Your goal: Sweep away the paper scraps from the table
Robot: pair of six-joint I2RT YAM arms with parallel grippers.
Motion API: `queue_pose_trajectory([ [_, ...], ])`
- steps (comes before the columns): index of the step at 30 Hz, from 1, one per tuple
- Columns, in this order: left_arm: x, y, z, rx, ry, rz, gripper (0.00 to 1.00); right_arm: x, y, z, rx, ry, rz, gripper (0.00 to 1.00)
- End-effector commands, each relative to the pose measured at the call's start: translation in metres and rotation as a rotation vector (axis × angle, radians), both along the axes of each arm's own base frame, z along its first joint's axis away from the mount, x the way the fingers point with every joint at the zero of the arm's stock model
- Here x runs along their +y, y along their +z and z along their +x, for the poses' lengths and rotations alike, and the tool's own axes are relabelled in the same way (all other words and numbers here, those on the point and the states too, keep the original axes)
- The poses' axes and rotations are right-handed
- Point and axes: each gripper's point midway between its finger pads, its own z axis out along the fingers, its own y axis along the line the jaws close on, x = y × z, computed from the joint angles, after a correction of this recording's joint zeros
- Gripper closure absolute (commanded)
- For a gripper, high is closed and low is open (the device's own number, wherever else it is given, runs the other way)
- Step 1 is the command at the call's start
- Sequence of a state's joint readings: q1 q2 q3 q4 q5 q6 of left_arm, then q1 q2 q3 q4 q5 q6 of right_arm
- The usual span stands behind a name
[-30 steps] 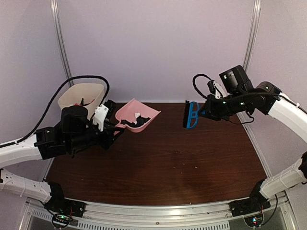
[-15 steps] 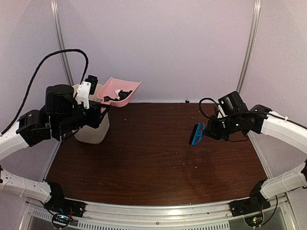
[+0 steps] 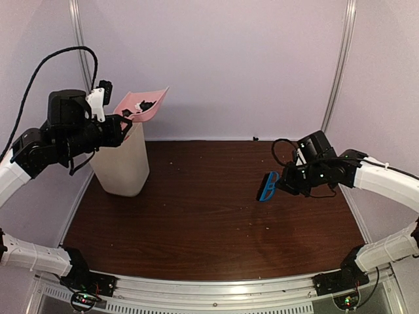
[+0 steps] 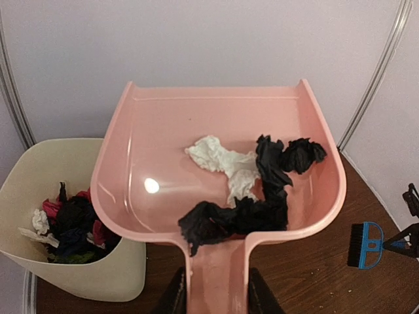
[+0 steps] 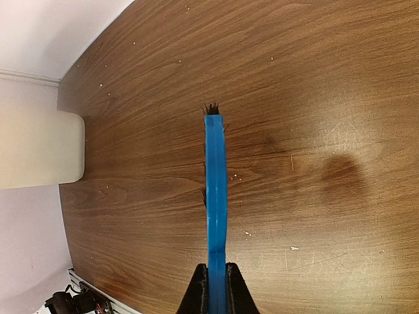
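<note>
While the counter [image 3: 196, 222] shows only faint specks, the paper scraps [image 4: 252, 190], white and black, lie in the pink dustpan [image 4: 150, 150], raised beside the rim of the beige bin [image 4: 78, 281] at ten o'clock. The left gripper [image 4: 216, 297] is closed narrowly on the dustpan's handle. More scraps already sit inside the bin. At three o'clock the right gripper [image 5: 213, 288] is clamped tight on the blue brush [image 5: 215, 176], hanging above the counter. Sweeping looks finished; what remains, I judge, is tipping this last load into the bin.
</note>
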State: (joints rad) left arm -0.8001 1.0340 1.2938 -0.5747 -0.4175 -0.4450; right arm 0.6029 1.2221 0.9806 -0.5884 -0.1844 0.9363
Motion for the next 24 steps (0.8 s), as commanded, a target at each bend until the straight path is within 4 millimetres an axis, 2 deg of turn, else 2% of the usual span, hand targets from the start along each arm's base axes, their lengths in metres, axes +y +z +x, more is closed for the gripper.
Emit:
queue_pose_trajectory([
  [1, 0.004, 0.024, 0.005, 0.007, 0.001, -0.09, 1.0, -0.001, 0.001, 0.001, -0.01, -0.01, 0.025, 1.0],
  [6, 0.011, 0.02, 0.023, 0.07, 0.052, -0.104, 1.0, 0.002, -0.007, 0.002, 0.014, -0.003, 0.029, 1.0],
  [15, 0.049, 0.018, 0.061, 0.173, 0.138, -0.295, 1.0, 0.009, -0.015, 0.006, 0.04, 0.011, 0.033, 1.0],
  [24, 0.062, 0.019, 0.072, 0.26, 0.148, -0.518, 1.0, 0.012, -0.019, 0.006, 0.059, 0.014, 0.039, 1.0],
])
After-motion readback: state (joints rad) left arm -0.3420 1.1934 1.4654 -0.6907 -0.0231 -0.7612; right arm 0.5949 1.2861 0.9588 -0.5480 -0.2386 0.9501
